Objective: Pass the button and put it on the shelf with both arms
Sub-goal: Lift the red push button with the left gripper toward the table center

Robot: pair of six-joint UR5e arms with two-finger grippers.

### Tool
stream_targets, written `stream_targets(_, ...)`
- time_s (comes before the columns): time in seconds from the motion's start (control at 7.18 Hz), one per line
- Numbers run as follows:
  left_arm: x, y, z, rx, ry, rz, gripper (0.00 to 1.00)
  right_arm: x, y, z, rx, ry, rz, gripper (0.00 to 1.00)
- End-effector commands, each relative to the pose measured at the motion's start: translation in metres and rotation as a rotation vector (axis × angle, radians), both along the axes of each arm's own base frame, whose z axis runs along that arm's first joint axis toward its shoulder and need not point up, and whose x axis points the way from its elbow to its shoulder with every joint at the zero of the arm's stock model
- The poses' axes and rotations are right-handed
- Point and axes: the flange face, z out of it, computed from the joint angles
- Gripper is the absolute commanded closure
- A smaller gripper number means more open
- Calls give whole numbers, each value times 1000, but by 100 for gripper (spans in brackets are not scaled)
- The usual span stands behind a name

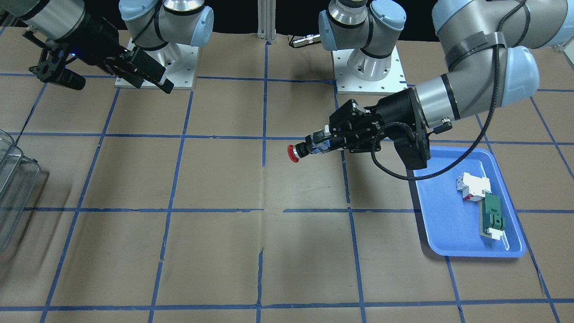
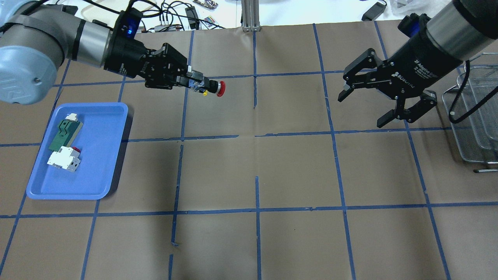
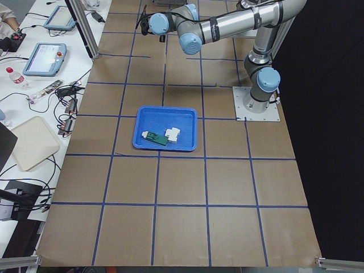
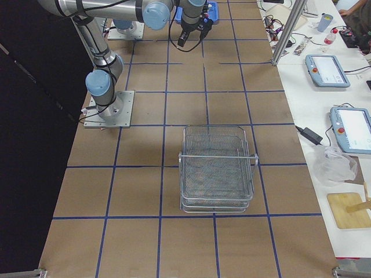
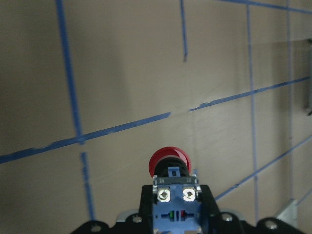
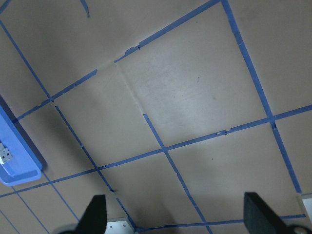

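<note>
The button [image 1: 294, 152] has a red mushroom head and a blue-grey block at its back. My left gripper [image 1: 319, 144] is shut on that block and holds it tilted above the table, red head pointing down toward the table's middle. It also shows in the overhead view [image 2: 220, 88] and the left wrist view [image 5: 168, 160]. My right gripper [image 2: 362, 111] is open and empty, in the air across the table, its jaws wide apart and facing the button. The wire-mesh shelf [image 2: 475, 116] stands beyond the right gripper at the table's end [image 4: 217, 168].
A blue plastic tray [image 2: 97, 163] lies under the left arm. It holds a white-and-red boxy part [image 2: 64, 160] and a flat green part [image 2: 64, 133]. Brown paper with blue tape lines covers the table. The arm bases [image 1: 367, 67] stand at the back edge.
</note>
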Motion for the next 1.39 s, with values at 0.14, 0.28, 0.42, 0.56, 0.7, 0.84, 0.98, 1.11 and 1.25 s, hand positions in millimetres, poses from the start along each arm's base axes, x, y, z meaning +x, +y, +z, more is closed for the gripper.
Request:
stream_targets(0.14, -83, 3, 25, 14, 118, 55, 100, -16, -12, 11, -9, -215, -171, 0)
stream_targets(0.28, -100, 6, 28, 7, 127, 73, 100, -24, -16, 14, 31, -281, -278, 0)
stream_targets(0.42, -108, 11, 25, -5, 134, 82, 100, -25, -19, 19, 113, -334, -433, 0)
stream_targets(0.56, -108, 14, 20, -5, 135, 86, 100, -27, -21, 19, 139, -339, -473, 0)
stream_targets(0.7, -110, 15, 20, -2, 136, 84, 100, -30, -22, 20, 164, -361, -518, 0)
stream_targets(0.84, -117, 18, 21, -1, 136, 71, 100, -28, -30, 22, 205, -449, -578, 0)
stream_targets(0.98, -123, 21, 21, 7, 136, 66, 100, -27, -30, 20, 271, -452, -644, 0)
stream_targets(1.11, -127, 23, 22, -9, 138, 57, 100, -24, -25, 2, 315, -455, -655, 0)
stream_targets(1.25, -129, 24, 24, -15, 141, 53, 100, -24, -24, -9, 334, -456, -665, 0)
